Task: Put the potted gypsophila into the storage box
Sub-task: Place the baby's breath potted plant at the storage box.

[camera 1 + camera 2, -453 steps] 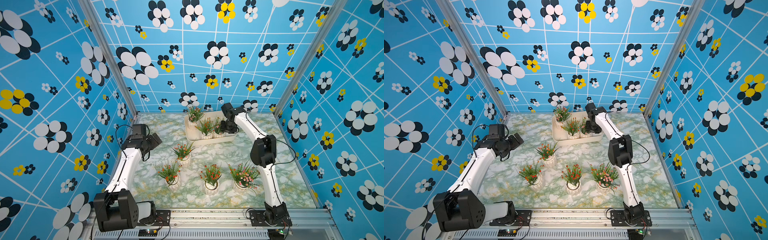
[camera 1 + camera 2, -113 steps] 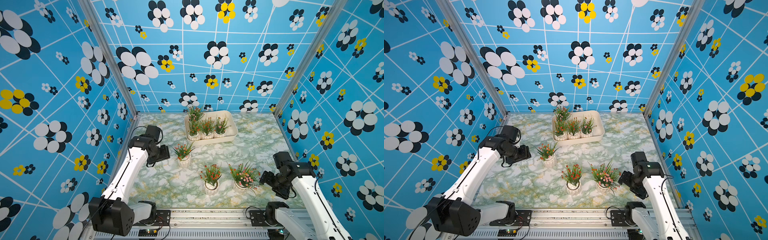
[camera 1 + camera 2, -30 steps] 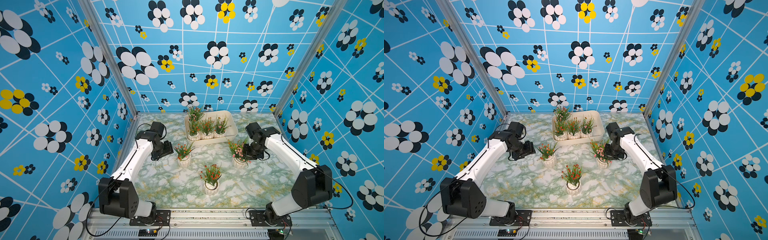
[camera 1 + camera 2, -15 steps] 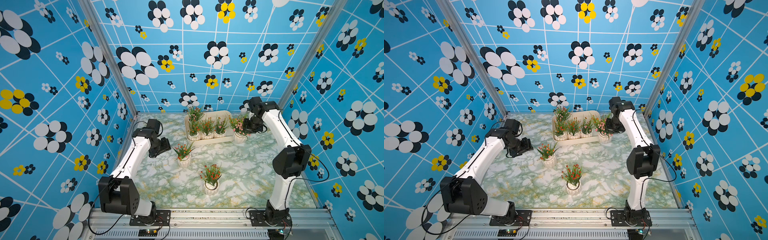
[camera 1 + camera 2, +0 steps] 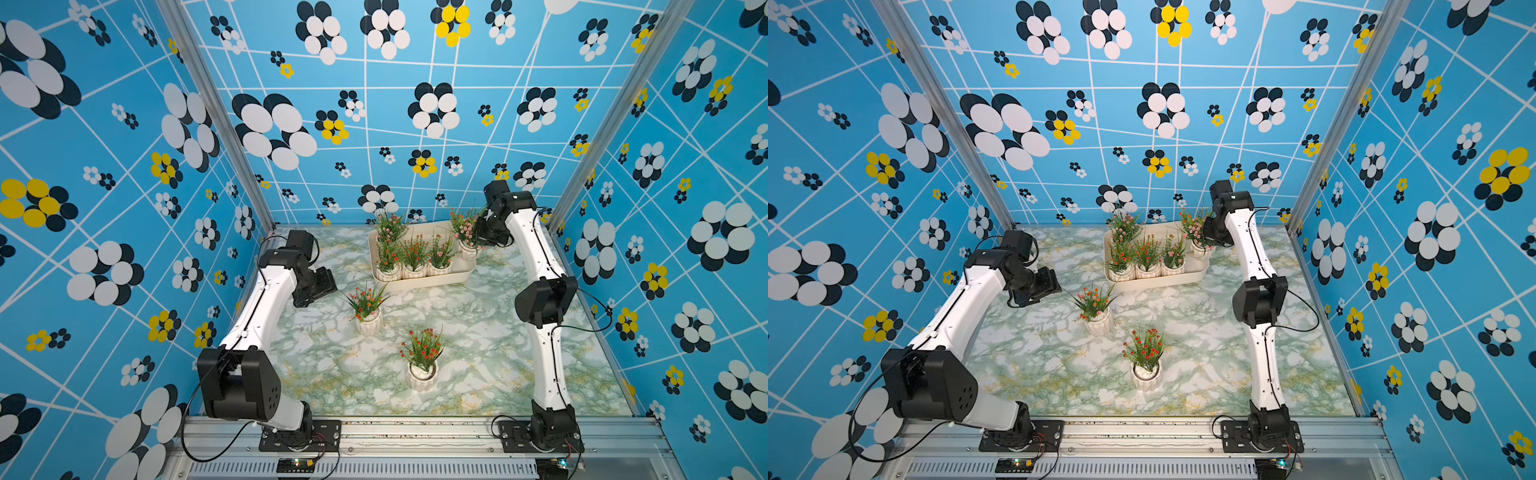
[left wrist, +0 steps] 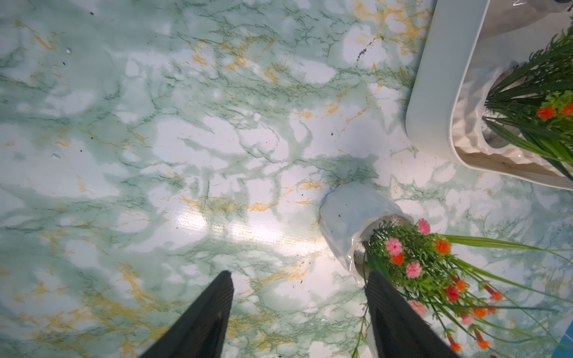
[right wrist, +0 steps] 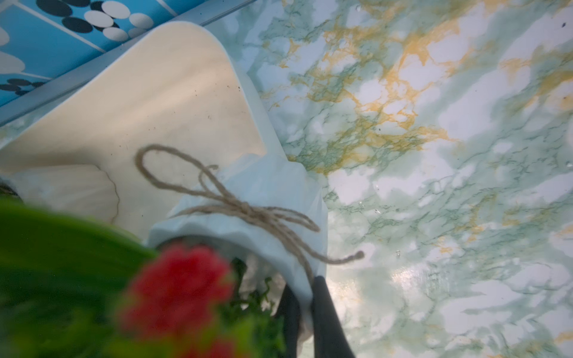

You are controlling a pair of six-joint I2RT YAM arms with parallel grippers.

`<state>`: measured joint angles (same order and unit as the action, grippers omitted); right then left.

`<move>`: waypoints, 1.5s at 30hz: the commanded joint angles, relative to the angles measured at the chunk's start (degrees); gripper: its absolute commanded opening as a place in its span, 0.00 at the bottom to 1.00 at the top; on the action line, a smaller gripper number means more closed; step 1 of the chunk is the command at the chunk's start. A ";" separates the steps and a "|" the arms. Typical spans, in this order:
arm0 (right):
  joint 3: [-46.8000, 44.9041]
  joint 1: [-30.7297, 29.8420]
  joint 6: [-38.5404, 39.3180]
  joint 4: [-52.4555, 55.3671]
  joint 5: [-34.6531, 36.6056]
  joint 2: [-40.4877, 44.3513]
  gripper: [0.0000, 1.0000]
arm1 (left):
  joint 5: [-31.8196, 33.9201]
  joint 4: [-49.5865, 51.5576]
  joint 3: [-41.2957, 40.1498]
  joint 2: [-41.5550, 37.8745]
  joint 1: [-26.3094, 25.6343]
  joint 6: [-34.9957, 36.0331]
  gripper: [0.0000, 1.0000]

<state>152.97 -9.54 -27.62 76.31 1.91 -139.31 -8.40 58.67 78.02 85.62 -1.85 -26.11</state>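
Observation:
A potted gypsophila with pink flowers, in a white pot tied with a twine bow, hangs at the right end of the cream-white storage box. My right gripper is shut on the pot's rim, one finger inside and one outside. I cannot tell whether the pot's base touches the box floor. Both top views show the right gripper to the right of the flowers. My left gripper is open and empty over the marble top, its right finger close to another potted gypsophila.
Several potted plants stand in the box's left and front part. Two more pots stand on the marble table, one near the left gripper and one nearer the front. Patterned blue walls enclose the table on three sides.
The right arm has carried the pink-flowered pot from the table's right middle back to the right end of the storage box. The left arm has hardly moved and stays open.

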 commanded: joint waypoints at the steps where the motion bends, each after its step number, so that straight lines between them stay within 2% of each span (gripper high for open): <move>1: -1.24 0.29 -4.82 -8.90 -1.88 1.46 0.00 | -0.27 1.90 1.49 0.51 0.78 1.09 0.71; 17: -2.24 -0.87 -11.07 -20.76 -7.82 -3.70 0.00 | -0.74 0.98 1.17 2.09 1.04 0.02 0.72; 27: -1.79 -3.78 -15.35 -28.41 -10.33 -7.66 0.00 | -0.49 1.00 1.39 2.88 1.05 -0.21 0.71; 45: -1.88 -8.47 -17.62 -31.36 -12.76 -10.37 0.00 | -0.68 1.12 1.07 3.33 1.04 0.18 0.72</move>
<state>150.43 -16.99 -44.34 48.69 -8.64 -148.81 -8.43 58.67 78.08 88.75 -1.34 -25.96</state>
